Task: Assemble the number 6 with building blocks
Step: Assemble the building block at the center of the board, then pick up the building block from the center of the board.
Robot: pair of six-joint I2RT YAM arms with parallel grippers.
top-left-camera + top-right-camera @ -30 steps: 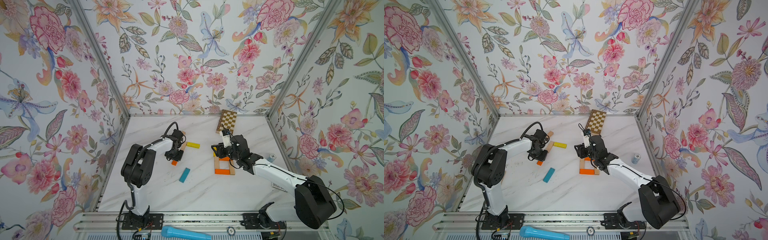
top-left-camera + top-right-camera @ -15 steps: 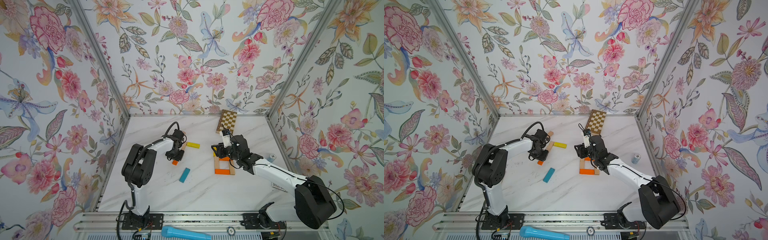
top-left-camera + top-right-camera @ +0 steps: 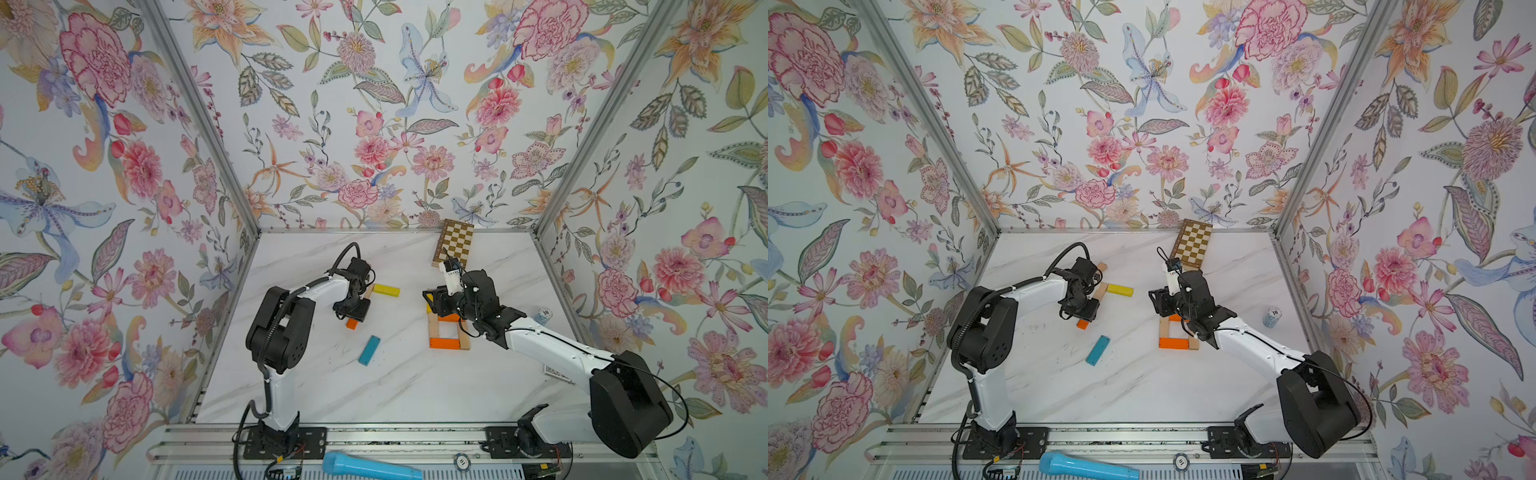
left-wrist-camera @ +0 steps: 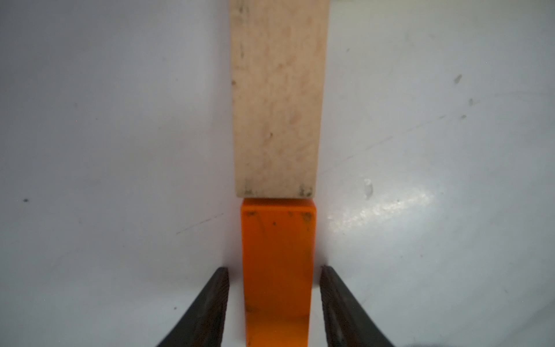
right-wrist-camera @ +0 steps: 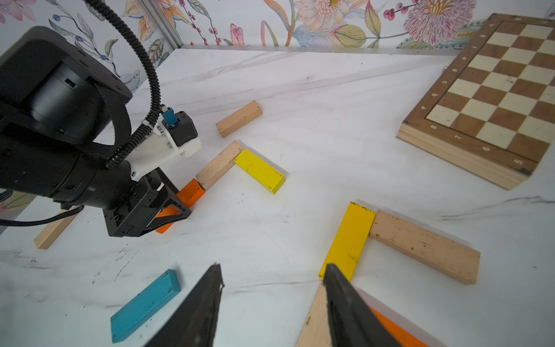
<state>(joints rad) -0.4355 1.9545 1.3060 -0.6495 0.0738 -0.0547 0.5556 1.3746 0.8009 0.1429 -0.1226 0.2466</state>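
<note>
My left gripper (image 4: 274,270) stands open astride an orange block (image 4: 277,264) that lies flat on the table, with a thin gap on each side. That block butts end to end against a beige block (image 4: 276,99); a yellow block (image 3: 386,290) lies at the beige one's far end. To the right lies the partly built number 6 (image 3: 446,332): a square loop of beige and orange blocks, a yellow stem (image 5: 350,240) and a beige top bar (image 5: 423,246). My right gripper (image 5: 273,267) hangs open and empty beside the stem. A teal block (image 3: 369,350) lies loose between the arms.
A chequered board (image 3: 455,247) lies flat near the back wall. A small cylinder (image 3: 542,316) stands near the right wall. Two more beige blocks (image 5: 238,118) lie around the left arm. A light-blue microphone (image 3: 370,467) lies on the front rail.
The left jaws have spread apart, letting go of the orange block, which stays on the table. The right arm and its jaws have not moved.
</note>
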